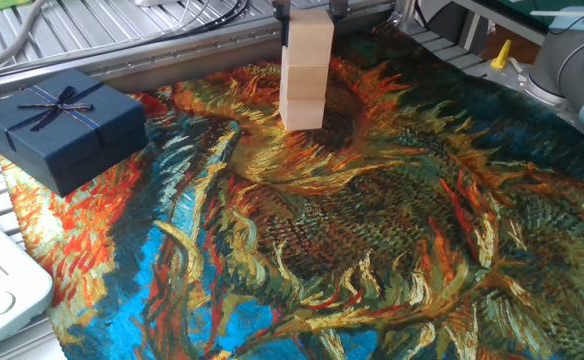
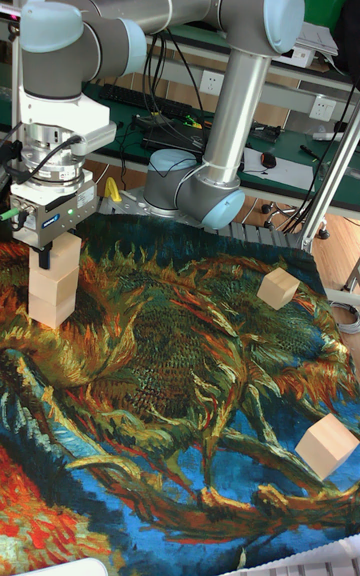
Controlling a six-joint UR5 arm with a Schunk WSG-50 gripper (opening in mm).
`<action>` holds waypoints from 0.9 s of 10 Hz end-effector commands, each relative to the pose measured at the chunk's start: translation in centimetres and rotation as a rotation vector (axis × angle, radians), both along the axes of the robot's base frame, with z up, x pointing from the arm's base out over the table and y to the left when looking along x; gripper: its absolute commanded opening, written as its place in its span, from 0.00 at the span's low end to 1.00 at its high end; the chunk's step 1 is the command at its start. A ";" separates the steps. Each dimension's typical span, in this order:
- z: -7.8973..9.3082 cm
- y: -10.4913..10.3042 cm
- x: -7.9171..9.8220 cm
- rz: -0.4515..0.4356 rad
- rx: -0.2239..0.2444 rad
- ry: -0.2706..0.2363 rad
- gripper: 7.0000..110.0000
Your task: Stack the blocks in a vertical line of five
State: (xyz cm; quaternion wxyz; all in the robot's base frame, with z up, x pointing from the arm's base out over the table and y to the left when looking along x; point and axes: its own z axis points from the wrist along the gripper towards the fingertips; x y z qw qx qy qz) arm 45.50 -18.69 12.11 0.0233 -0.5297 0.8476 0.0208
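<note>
Jaws flanking top block point(image 2: 62, 254), gripper point(image 2: 55, 258) over three-high stack point(image 1: 304, 70)

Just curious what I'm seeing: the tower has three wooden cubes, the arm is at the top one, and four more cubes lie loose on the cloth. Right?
Not quite: the tall fixed view shows two loose cubes on the cloth, not four. The rest holds: three cubes in the tower, with the tool at the top one.

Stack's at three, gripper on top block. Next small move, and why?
Probably open the gripper and lift straight up. The top block sits square on the two below, the fingers flank it, and two loose blocks wait on the cloth. Whether the fingers have already let go isn't clear.
</note>
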 end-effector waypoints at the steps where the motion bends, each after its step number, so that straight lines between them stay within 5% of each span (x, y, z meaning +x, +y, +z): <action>1: 0.1 0.2 0.2 -0.004 0.013 -0.008 0.15; 9: 0.2 0.4 0.3 0.001 0.015 -0.011 0.15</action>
